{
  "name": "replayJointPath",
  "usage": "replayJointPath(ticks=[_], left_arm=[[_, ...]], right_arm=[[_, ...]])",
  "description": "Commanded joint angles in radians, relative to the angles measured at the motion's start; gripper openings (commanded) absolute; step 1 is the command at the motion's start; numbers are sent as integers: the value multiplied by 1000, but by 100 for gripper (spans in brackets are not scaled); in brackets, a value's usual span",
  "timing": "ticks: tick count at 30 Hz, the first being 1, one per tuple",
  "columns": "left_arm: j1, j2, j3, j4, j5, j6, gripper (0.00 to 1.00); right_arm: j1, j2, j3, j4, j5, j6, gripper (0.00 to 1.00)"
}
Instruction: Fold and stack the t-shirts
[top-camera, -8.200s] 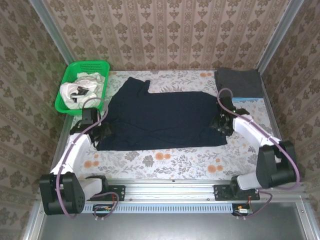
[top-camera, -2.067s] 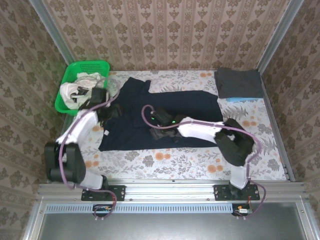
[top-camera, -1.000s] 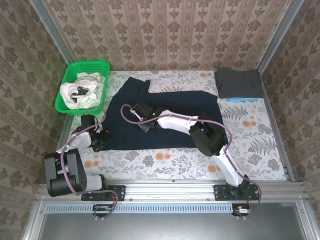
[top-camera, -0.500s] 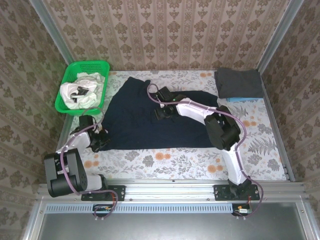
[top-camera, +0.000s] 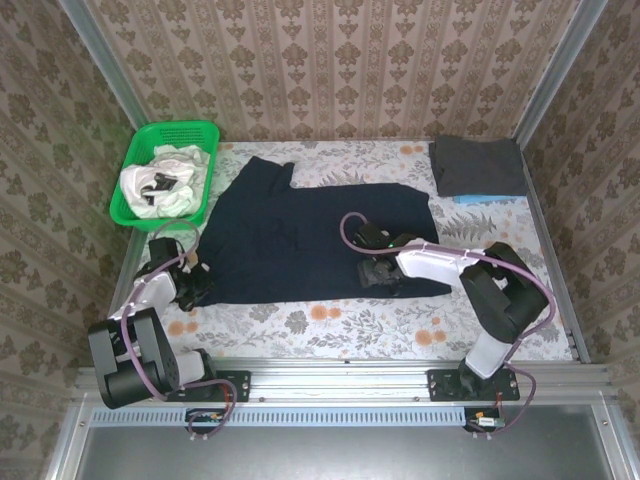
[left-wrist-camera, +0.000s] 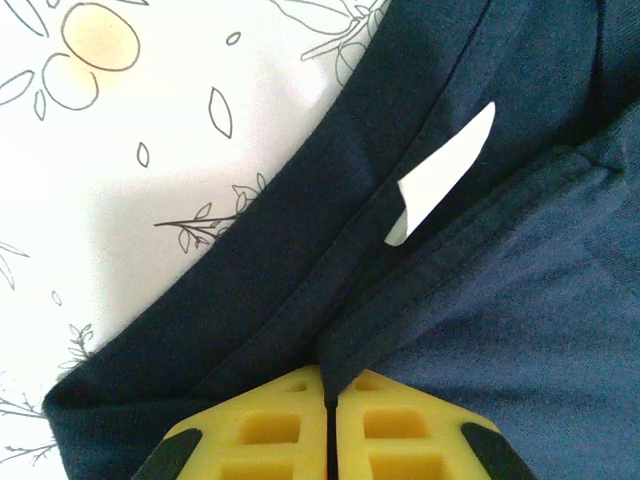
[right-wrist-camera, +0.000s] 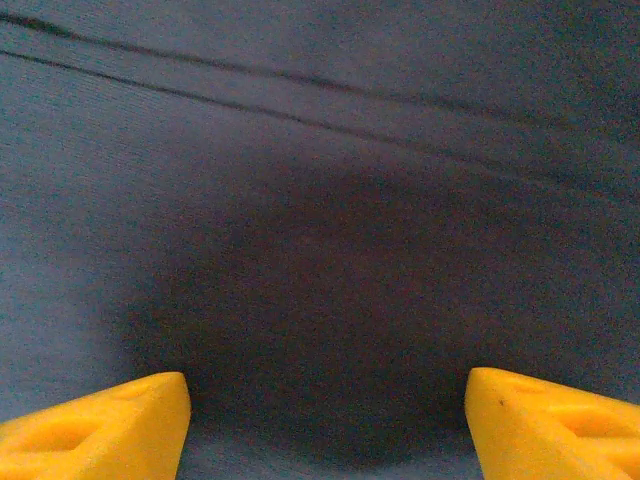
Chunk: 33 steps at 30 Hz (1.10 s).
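navy cloth pinned at one corner, loose at the other

the navy t-shirt (top-camera: 300, 235) lies spread across the middle of the flowered table (top-camera: 330, 322), its left end near the green basket (top-camera: 178, 127). it is not yet folded down to stacking size. the left gripper (top-camera: 192, 284) sits at the shirt's near left corner. in its wrist view the yellow pads (left-wrist-camera: 270, 425) press together with a doubled hem running into the line between them, so it looks clamped on the cloth, just below a white label (left-wrist-camera: 440, 175). the right gripper (top-camera: 378, 268) is over the shirt's near edge, right of centre. its fingers are spread wide and hold nothing, and flat navy cloth lies beneath them. whether they touch it i cannot tell.

the likely trouble is a lopsided pull. with one corner held, any lift by the left arm would probably drag and bunch the shirt rather than fold it. that pinch is at the very edge of the hem, so it may slip. the right fingers, closing on flat cloth, could take both layers or none. a careless sweep rightward could disturb the folded grey t-shirt (top-camera: 478, 165) resting on the light blue t-shirt (top-camera: 490, 199). one leftward could catch the basket holding the white t-shirts (top-camera: 158, 185).
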<state>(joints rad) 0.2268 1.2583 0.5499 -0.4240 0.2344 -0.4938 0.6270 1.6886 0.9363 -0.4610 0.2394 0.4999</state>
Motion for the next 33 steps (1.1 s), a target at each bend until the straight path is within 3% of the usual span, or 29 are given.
replayJointPath(ticks=[1, 7, 12, 18, 21, 26, 29, 33], left_arm=[[15, -8, -11, -11, 6, 3, 9], [16, -13, -20, -16, 2, 0, 11], [-2, -98, -37, -33, 4, -31, 13], [-11, -238, 104, -126, -47, -25, 51], [-73, -215, 224, -65, -36, 16, 60], [-353, 121, 604, -52, -108, 186, 66], [-402, 384, 868, -103, -98, 279, 67], [-393, 715, 1212, -166, -84, 364, 66]], right_arm=[[-53, -55, -68, -105, 49, 126, 83], [-104, -180, -194, -53, -61, 190, 92], [-102, -264, -210, -103, -141, 206, 93], [-159, -414, -119, -200, -100, 119, 100], [-230, -361, 22, -196, -83, 42, 100], [-326, -105, 299, -176, -76, -48, 99], [-375, 56, 457, -177, -77, -90, 96], [-435, 263, 655, -215, -80, -118, 91]])
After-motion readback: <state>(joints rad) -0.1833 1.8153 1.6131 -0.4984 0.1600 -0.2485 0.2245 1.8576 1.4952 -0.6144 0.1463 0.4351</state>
